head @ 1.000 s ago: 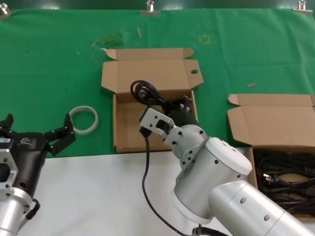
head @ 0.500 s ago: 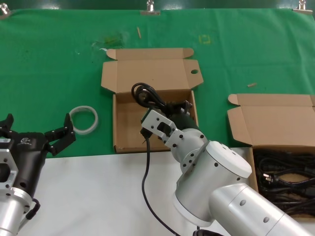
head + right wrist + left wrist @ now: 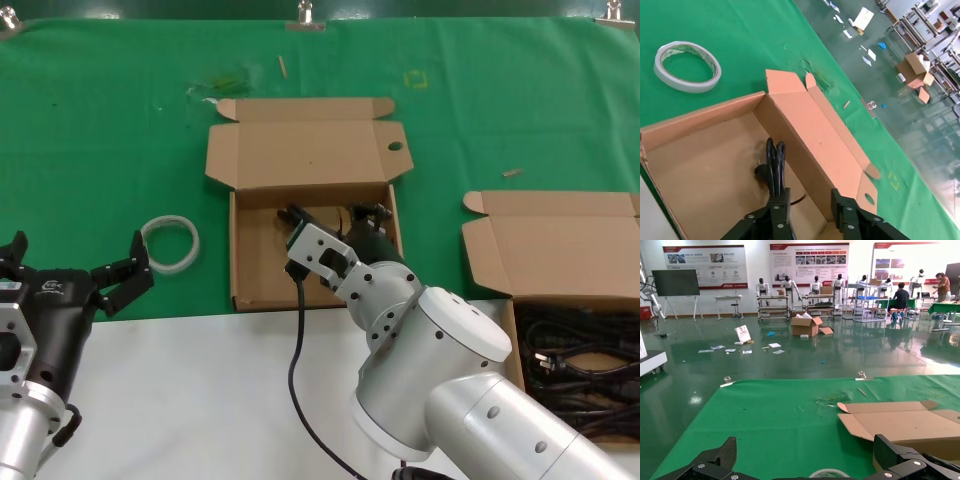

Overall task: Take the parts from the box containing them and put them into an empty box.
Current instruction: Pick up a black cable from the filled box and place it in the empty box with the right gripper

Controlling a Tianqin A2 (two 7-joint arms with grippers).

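The empty box (image 3: 262,270) lies open in the middle, its lid's holed tab (image 3: 394,147) at the back right. My right gripper (image 3: 336,219) is down inside it and open. In the right wrist view one black power cord (image 3: 774,166) lies coiled on the box floor (image 3: 705,165), running under one finger of the right gripper (image 3: 811,198); bare cardboard shows between the jaws. The box containing the parts (image 3: 560,250) stands at the right, with more black cords (image 3: 580,365) in it. My left gripper (image 3: 75,260) waits open at the near left.
A white tape ring (image 3: 170,243) lies on the green cloth (image 3: 120,140) left of the middle box, just ahead of the left gripper (image 3: 807,462). A white tabletop (image 3: 200,400) runs along the front. My right arm's own black cable (image 3: 295,340) hangs over it.
The cord coil, held above the middle box's back edge, has come down into the box. The right gripper opened a little. The left arm has not moved.
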